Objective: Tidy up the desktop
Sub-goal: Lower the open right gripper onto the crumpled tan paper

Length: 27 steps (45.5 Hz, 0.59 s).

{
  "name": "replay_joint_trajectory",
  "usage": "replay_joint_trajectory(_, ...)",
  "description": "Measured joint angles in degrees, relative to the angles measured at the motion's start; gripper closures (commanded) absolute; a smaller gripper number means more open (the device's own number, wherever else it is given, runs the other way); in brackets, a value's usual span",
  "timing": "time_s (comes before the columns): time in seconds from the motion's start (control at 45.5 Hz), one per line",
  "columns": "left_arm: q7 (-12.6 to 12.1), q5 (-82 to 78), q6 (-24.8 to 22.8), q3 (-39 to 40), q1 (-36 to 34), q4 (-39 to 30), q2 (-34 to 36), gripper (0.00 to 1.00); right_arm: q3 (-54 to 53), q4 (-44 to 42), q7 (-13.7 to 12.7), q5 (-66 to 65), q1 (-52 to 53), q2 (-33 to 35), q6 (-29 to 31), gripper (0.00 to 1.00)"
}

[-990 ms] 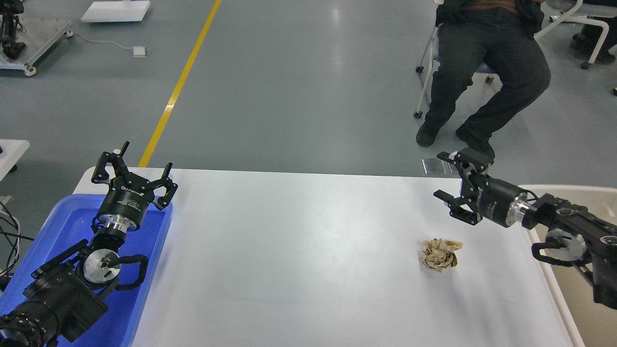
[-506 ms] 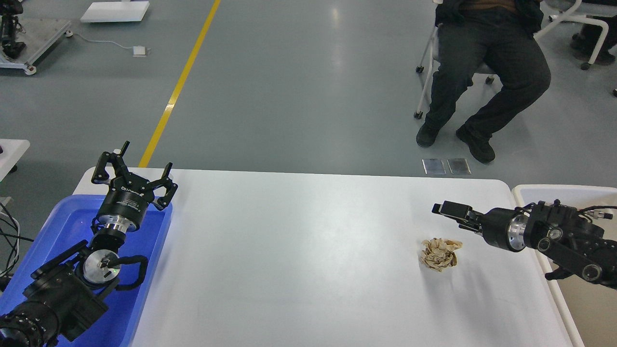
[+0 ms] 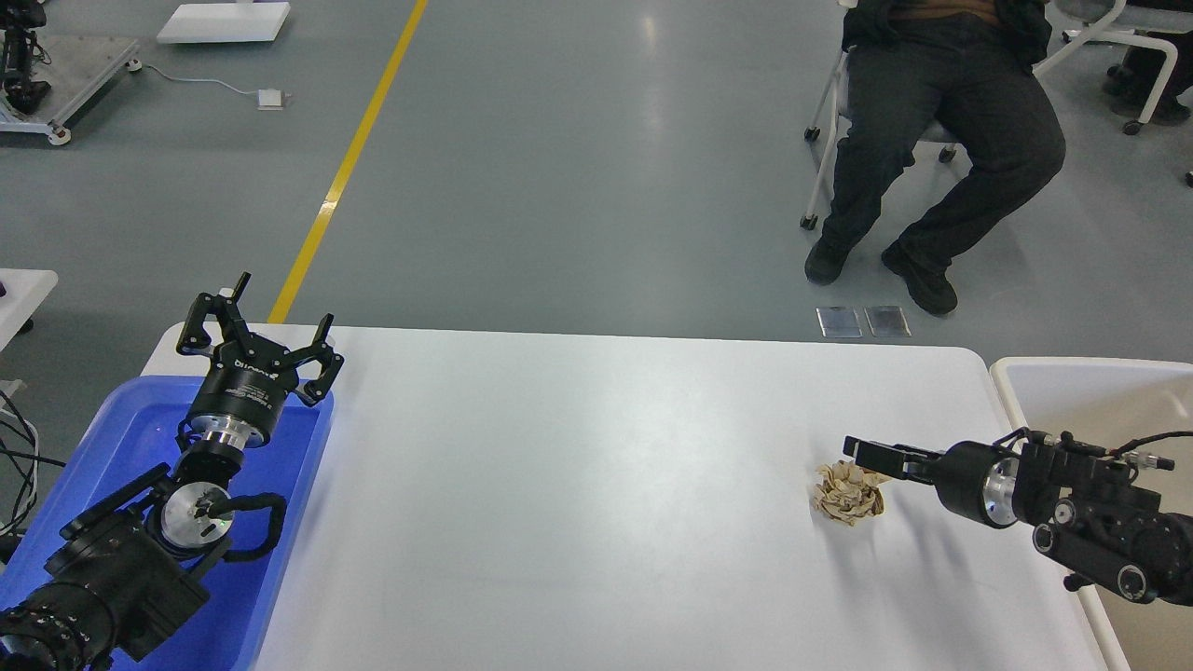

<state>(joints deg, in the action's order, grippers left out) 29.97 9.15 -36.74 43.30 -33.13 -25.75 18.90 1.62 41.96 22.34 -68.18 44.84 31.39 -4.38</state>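
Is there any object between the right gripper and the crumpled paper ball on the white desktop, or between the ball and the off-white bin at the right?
Nothing visible does. The right gripper is already at the crumpled paper ball, and only bare desktop lies between the ball and the off-white bin.

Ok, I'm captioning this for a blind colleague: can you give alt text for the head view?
The right gripper reaches a crumpled beige paper ball on the white desktop, its fingers seen edge-on. The left gripper hangs open above a blue tray; an off-white bin stands at the right.
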Motion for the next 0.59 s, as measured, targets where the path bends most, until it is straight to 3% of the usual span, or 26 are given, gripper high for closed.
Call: replay_joint_trajectory(0.594,0.0,0.0,0.0,0.0,0.0,0.0,0.0,0.00,3.5,-0.3,0.2,-0.3,-1.8,-1.9,-6.1,0.00)
